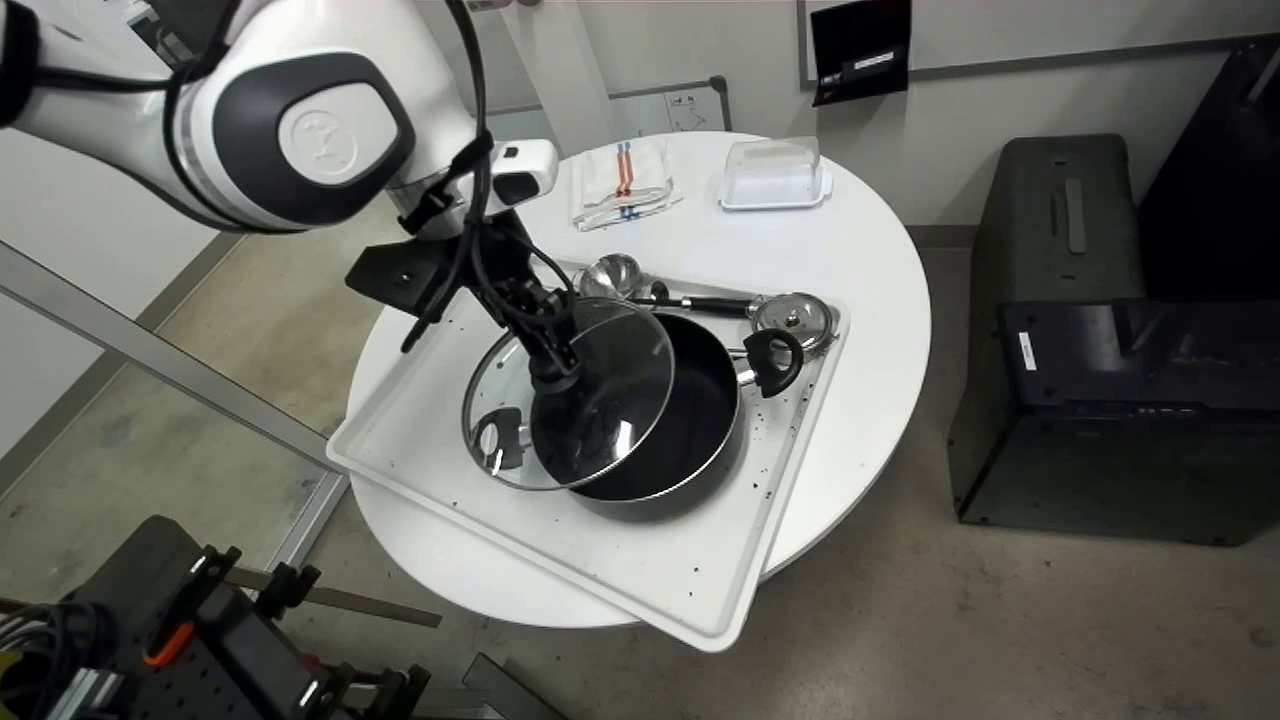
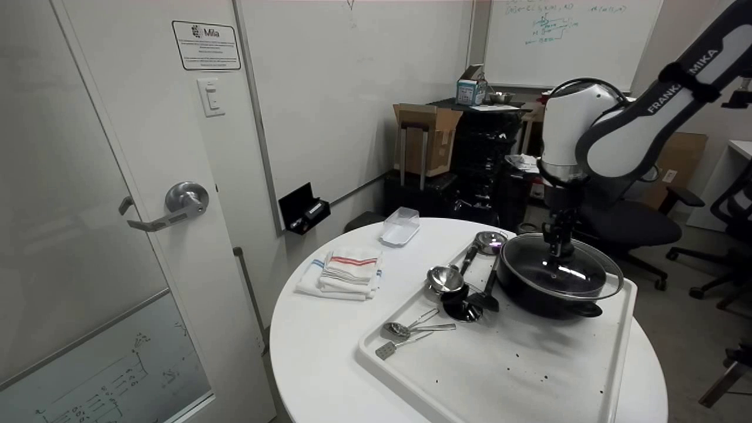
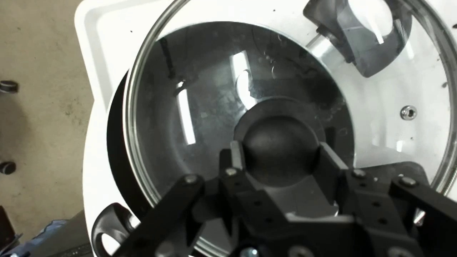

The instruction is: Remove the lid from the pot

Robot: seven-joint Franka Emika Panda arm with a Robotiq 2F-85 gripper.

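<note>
In the wrist view, we see the fingers (image 3: 237, 156) pressed against opposite sides of the dark knob (image 3: 280, 150) of the lid (image 3: 214, 121), holding it; the glass lies off-centre over the pot (image 3: 122, 164), exposing a black crescent near one side handle (image 3: 119, 216). In an exterior view, we note the same offset: the lid overhangs the opposite side of the pot, which stands on a white tray (image 1: 640, 565) upon the round surface (image 1: 885, 320). In an exterior view, we cannot tell whether lid and pot touch; shiny utensils (image 2: 445, 279) lie beside the pot, folded cloths (image 2: 346, 273) and a covered dish (image 2: 400, 227) outside the tray.
</note>
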